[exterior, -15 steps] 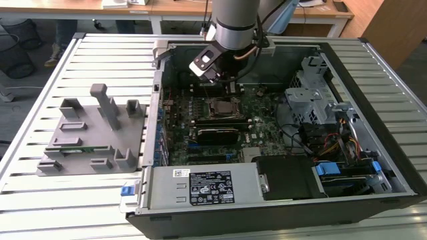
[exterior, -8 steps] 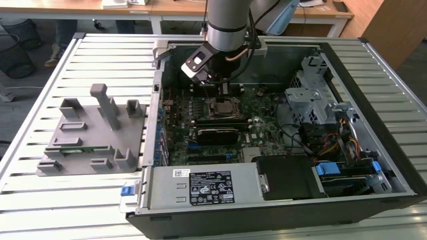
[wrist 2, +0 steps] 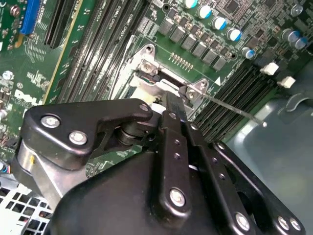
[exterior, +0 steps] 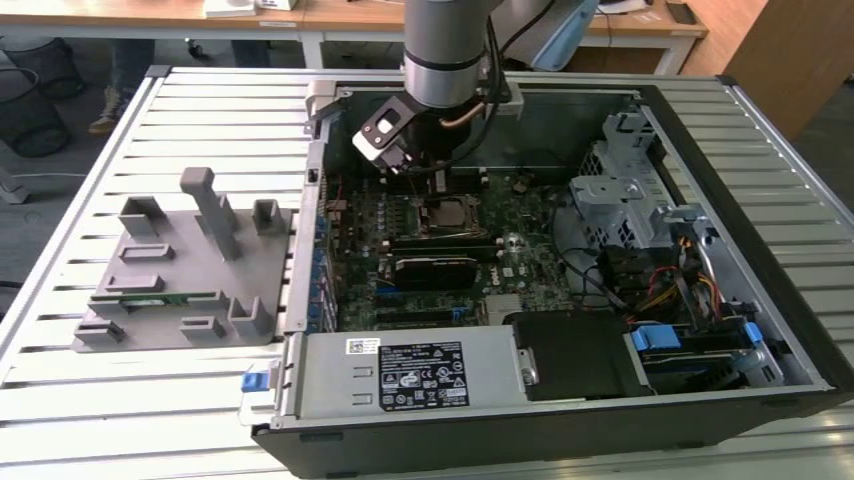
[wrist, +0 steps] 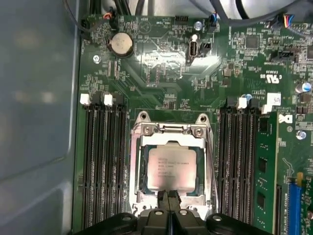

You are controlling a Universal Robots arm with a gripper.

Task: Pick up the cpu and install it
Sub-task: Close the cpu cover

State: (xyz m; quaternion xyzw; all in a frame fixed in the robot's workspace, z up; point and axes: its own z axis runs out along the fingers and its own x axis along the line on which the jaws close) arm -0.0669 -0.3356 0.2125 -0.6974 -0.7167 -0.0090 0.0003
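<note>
arm [exterior: 447,40]: upright, wrist pointing down | gripper [wrist: 168,197]: fully closed

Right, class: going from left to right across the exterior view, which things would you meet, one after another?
black mesh bin → grey fixture → cpu → silver drive cage

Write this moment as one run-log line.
small silvery-grey square cpu: lying in silver-framed motherboard socket | black gripper: shut, by the cpu's edge
</note>
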